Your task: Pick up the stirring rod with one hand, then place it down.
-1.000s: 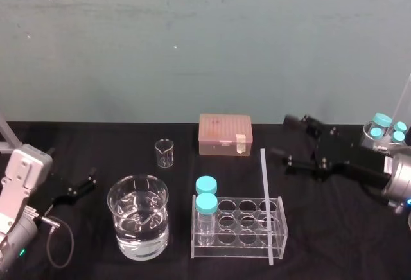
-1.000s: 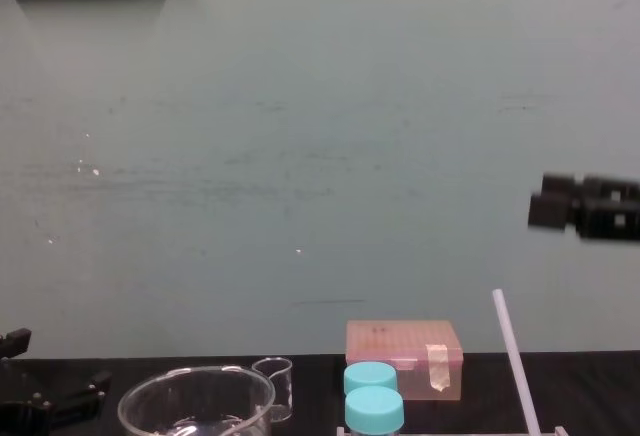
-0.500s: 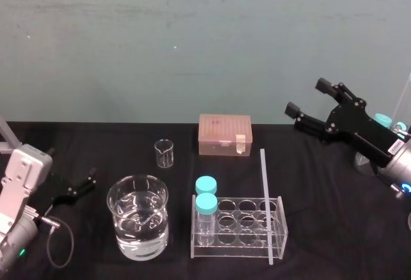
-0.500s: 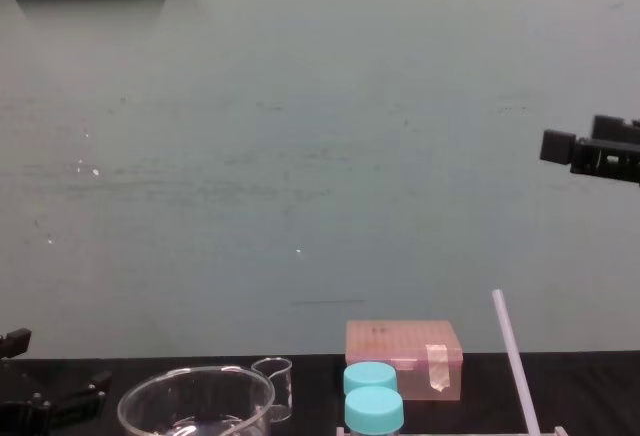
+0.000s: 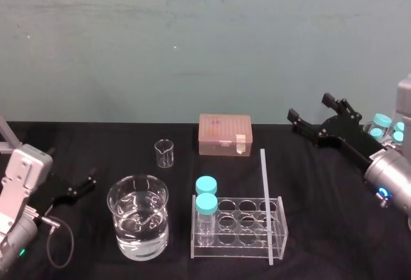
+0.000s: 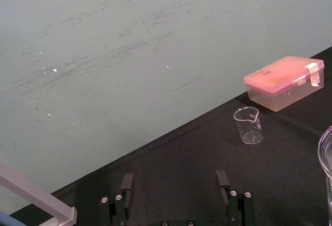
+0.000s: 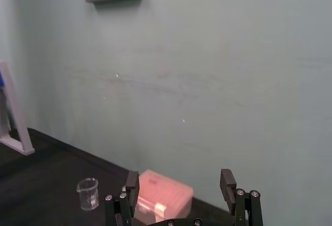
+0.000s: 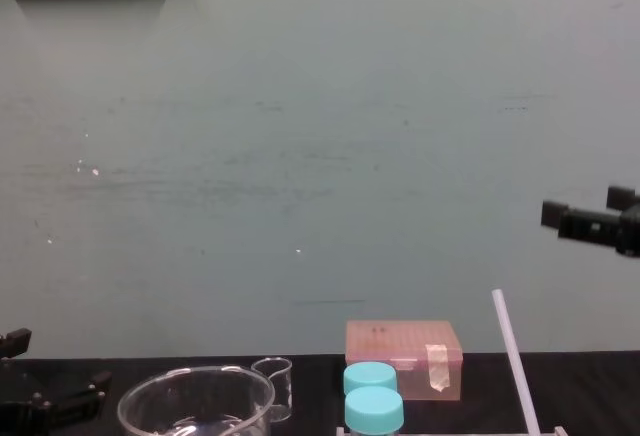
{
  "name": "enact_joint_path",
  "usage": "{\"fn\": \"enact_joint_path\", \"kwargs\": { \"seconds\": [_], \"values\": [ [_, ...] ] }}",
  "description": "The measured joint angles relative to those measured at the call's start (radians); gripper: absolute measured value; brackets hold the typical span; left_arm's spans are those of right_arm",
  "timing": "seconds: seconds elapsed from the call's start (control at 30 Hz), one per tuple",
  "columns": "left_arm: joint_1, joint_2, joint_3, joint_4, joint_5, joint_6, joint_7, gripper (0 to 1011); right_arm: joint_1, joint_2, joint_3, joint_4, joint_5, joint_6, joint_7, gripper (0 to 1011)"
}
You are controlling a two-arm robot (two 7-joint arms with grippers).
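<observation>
The stirring rod is a thin white rod that stands leaning in the right end of a clear rack; the chest view shows its top end. My right gripper hovers open and empty above the table, behind and to the right of the rod's top. From the chest it hangs higher than the rod tip. Its wrist view looks past its spread fingers at the wall. My left gripper rests open at the table's left edge.
A large beaker of water stands left of the rack. Two blue-capped jars sit in the rack's left end. A small empty beaker and a pink box stand behind. More blue-capped jars are at the far right.
The right gripper turned its wrist, swung upward, then came down a little farther right, staying open. The rod and the left arm have not moved.
</observation>
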Motion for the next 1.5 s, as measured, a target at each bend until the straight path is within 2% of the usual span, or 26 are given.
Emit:
{"fn": "enact_joint_path", "kwargs": {
  "seconds": [0.23, 0.37, 1.5],
  "values": [
    [0.0, 0.0, 0.0, 0.0, 0.0, 0.0, 0.0, 1005, 0.0, -0.03, 0.002, 0.044, 0.004, 0.064, -0.016, 1003],
    [0.0, 0.0, 0.0, 0.0, 0.0, 0.0, 0.0, 1005, -0.001, -0.04, 0.014, 0.058, 0.05, 0.118, 0.018, 1003],
    [0.0, 0.0, 0.0, 0.0, 0.0, 0.0, 0.0, 1005, 0.0, -0.035, 0.007, 0.051, 0.027, 0.093, 0.003, 1003]
  ]
}}
